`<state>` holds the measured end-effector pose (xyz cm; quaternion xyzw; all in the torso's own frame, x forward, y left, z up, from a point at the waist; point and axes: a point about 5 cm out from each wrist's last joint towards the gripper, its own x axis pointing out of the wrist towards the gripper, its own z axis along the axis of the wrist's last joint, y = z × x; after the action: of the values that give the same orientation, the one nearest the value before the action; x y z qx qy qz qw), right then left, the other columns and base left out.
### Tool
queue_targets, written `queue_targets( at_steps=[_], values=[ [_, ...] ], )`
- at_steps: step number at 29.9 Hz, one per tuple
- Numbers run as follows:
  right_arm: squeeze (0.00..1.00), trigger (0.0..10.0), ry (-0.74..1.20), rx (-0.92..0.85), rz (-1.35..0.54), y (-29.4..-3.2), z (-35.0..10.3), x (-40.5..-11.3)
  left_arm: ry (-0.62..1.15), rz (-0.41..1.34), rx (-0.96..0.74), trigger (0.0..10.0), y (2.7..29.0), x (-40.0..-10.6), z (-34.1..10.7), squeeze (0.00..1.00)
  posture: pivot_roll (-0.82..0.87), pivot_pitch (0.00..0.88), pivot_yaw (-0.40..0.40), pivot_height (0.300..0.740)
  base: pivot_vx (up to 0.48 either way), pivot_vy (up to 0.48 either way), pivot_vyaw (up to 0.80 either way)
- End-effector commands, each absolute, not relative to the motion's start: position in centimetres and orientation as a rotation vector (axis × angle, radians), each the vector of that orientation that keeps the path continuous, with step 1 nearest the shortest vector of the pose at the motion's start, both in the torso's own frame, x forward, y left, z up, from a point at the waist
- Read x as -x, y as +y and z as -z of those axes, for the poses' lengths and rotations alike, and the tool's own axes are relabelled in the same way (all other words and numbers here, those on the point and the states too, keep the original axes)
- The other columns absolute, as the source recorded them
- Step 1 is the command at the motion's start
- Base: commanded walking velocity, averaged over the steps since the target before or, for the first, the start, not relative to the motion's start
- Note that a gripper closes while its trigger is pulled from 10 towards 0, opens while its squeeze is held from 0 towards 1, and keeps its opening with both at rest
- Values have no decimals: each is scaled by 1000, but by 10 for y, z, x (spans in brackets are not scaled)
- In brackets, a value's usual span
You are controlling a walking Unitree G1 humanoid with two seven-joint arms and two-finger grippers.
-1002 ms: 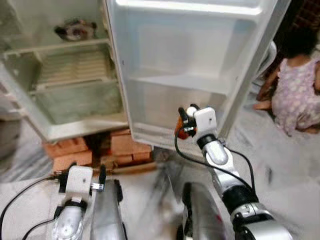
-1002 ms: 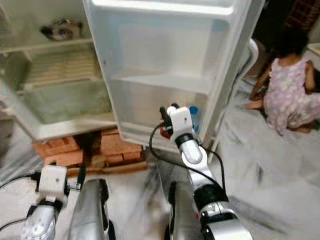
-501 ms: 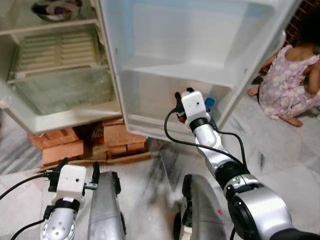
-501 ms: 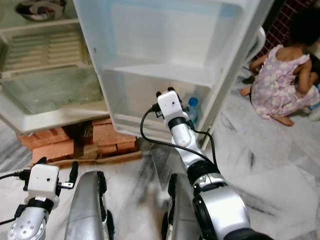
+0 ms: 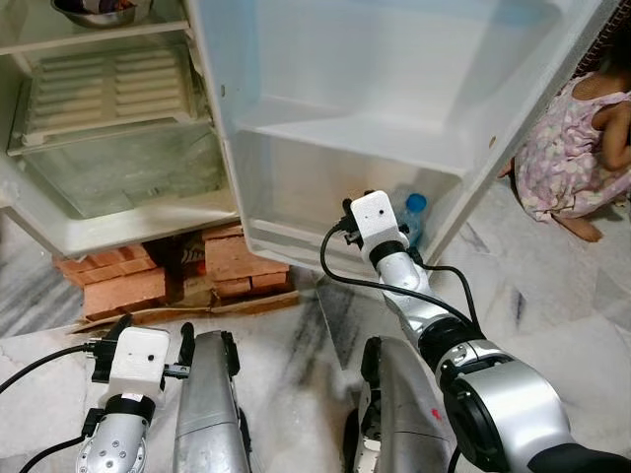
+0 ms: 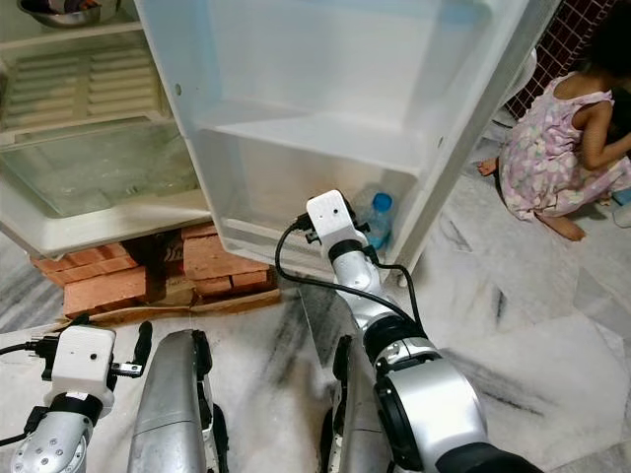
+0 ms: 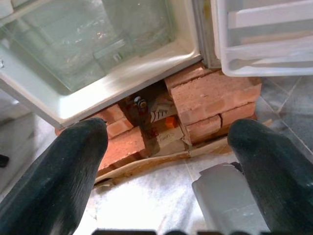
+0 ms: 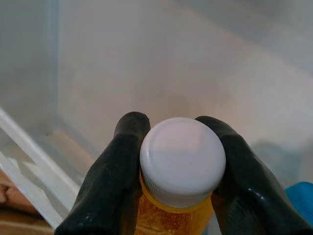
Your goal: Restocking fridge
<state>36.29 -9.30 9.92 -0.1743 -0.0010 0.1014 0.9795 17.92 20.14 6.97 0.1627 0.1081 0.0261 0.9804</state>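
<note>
The right tool [image 8: 176, 171] reaches into the lowest bin of the open white plastic fridge door [image 5: 394, 89]. Its two smooth black fingers [image 8: 115, 171] pinch a round bottle of orange liquid with a ribbed white screw cap [image 8: 182, 159], one finger on each side of the neck just under the cap. The liquid looks grainy through the clear wall. The bottle sits inside the bottom door bin [image 5: 296, 192], which has milky, half-transparent plastic walls. Just beside it, in the same bin toward the door's outer edge, stands a clear plastic bottle with a blue cap [image 5: 414, 209].

The left tool [image 7: 166, 161] hangs low above the grey marbled stone floor [image 5: 286, 345], its thick matte black fingers [image 7: 63, 171] spread wide and holding nothing. Between them the wrist view shows rough red bricks [image 7: 210, 100] stacked under the fridge body, and a flat strip of cardboard [image 7: 146, 164] lying at their foot.

Inside the fridge body there is a clear glass crisper cover [image 5: 128, 172], a white slatted panel [image 5: 108, 89] above it, and a round steel bowl [image 5: 94, 10] on the top shelf.

A person in a pink flowered dress [image 5: 572, 148] sits on the floor behind the door.
</note>
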Motion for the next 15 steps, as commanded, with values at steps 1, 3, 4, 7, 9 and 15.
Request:
queue_targets(
  at_steps=[1, 3, 4, 7, 9, 15],
  values=[
    [1000, 10000, 51, 341, -169, -105, -92, -362, 225, -46, -321, 10000, 201, -178, -70, 0, 197, 208, -49, 538, 0, 0, 0],
    [1000, 10000, 51, 341, -170, -105, -91, -362, 226, -47, -319, 10000, 200, -179, -70, 0, 195, 203, -51, 538, 0, 0, 0],
    [1000, 10000, 51, 345, -172, -105, -91, -361, 227, -49, -317, 10000, 201, -181, -69, 0, 195, 198, -52, 538, 0, 0, 0],
    [1000, 10000, 53, 347, -173, -106, -91, -361, 229, -51, -316, 10000, 201, -182, -67, 0, 192, 193, -53, 538, 0, 0, 0],
    [1000, 10000, 59, 356, -171, -108, -90, -361, 229, -51, -314, 10000, 201, -184, -66, 0, 190, 184, -54, 538, 0, 0, 0],
    [1000, 10000, 62, 360, -169, -111, -90, -362, 231, -54, -307, 10000, 200, -186, -64, 0, 186, 169, -57, 538, 0, 0, 0]
  ],
)
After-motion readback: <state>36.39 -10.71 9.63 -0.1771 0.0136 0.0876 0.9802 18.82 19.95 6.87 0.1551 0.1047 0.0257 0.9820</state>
